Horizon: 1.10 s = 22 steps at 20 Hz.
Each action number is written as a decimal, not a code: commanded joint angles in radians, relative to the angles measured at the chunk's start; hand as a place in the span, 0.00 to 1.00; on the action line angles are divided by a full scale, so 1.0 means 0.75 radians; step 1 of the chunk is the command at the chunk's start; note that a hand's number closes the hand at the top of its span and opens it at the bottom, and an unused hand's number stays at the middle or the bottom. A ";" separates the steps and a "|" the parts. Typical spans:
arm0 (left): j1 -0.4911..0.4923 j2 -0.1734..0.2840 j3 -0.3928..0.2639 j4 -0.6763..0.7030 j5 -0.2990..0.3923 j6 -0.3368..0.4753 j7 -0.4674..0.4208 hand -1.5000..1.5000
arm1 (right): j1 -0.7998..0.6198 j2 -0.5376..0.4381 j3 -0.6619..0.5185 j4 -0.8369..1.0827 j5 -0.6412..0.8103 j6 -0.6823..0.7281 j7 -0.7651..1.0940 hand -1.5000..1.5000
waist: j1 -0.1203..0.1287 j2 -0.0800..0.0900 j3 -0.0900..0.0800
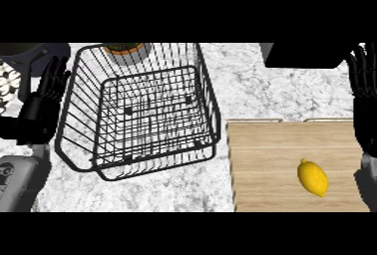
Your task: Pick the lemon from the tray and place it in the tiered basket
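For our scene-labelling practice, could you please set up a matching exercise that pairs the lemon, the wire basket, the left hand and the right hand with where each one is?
Things:
1. lemon
2. wire basket
3. left hand
4. right hand

Places:
A. at the view's right edge, above the tray
B. lying on the wooden tray
C. at the view's left edge, beside the basket, open
D. standing on the marble counter, left of the tray

Pairs: 1-B, 2-D, 3-C, 4-A
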 commanded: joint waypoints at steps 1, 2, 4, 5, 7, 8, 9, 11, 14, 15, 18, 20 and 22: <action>0.040 -0.019 -0.009 -0.084 -0.031 0.051 0.006 0.50 | -0.031 0.069 -0.089 0.133 -0.242 0.190 -0.170 1.00 | -0.001 0.053 -0.013; 0.011 -0.038 -0.022 -0.049 -0.022 0.051 0.039 0.50 | -0.010 0.069 -0.114 0.090 -0.411 0.327 -0.153 1.00 | -0.011 0.055 -0.007; 0.026 -0.077 -0.062 -0.053 -0.029 0.054 0.038 0.50 | 0.001 0.178 -0.082 0.071 -0.604 0.458 -0.161 1.00 | 0.005 0.058 0.011; 0.011 -0.092 -0.070 -0.044 -0.017 0.046 0.052 0.50 | -0.004 0.209 -0.083 0.084 -0.690 0.511 -0.145 1.00 | 0.001 0.069 0.018; 0.039 -0.090 -0.058 -0.025 -0.004 0.041 0.050 0.50 | 0.046 0.425 -0.238 0.142 -0.816 0.222 -0.158 1.00 | -0.063 0.099 0.092; 0.065 -0.166 -0.153 -0.058 -0.037 0.060 0.085 0.50 | 0.109 0.110 -0.161 0.313 -0.761 0.633 -0.060 1.00 | -0.005 0.093 0.005; 0.052 -0.147 -0.129 -0.042 -0.030 0.055 0.077 0.50 | 0.102 0.234 -0.084 0.283 -0.918 0.701 0.003 0.00 | 0.013 0.094 0.011; 0.012 -0.169 -0.135 -0.027 -0.018 0.050 0.097 0.50 | 0.088 0.329 0.018 0.259 -1.071 0.844 0.062 0.00 | 0.036 0.096 0.020; 0.019 -0.181 -0.140 -0.019 -0.028 0.068 0.106 0.50 | 0.110 0.266 -0.008 0.287 -1.271 1.131 0.097 0.00 | 0.002 0.083 0.012; 0.046 -0.194 -0.148 -0.015 -0.046 0.087 0.083 0.50 | 0.136 0.225 -0.028 0.311 -1.313 1.226 0.102 0.00 | -0.007 0.084 0.011; 0.061 -0.190 -0.141 -0.026 -0.045 0.098 0.102 0.50 | 0.172 0.070 -0.113 0.391 -1.421 1.498 0.119 0.00 | -0.022 0.080 0.008; 0.075 -0.199 -0.145 -0.036 -0.052 0.114 0.111 0.50 | 0.181 -0.065 -0.182 0.453 -1.419 1.674 0.127 0.00 | -0.036 0.077 0.004; 0.071 -0.197 -0.146 -0.068 -0.050 0.120 0.131 0.50 | 0.155 -0.205 -0.297 0.493 -1.349 1.787 0.107 0.00 | -0.049 0.070 0.003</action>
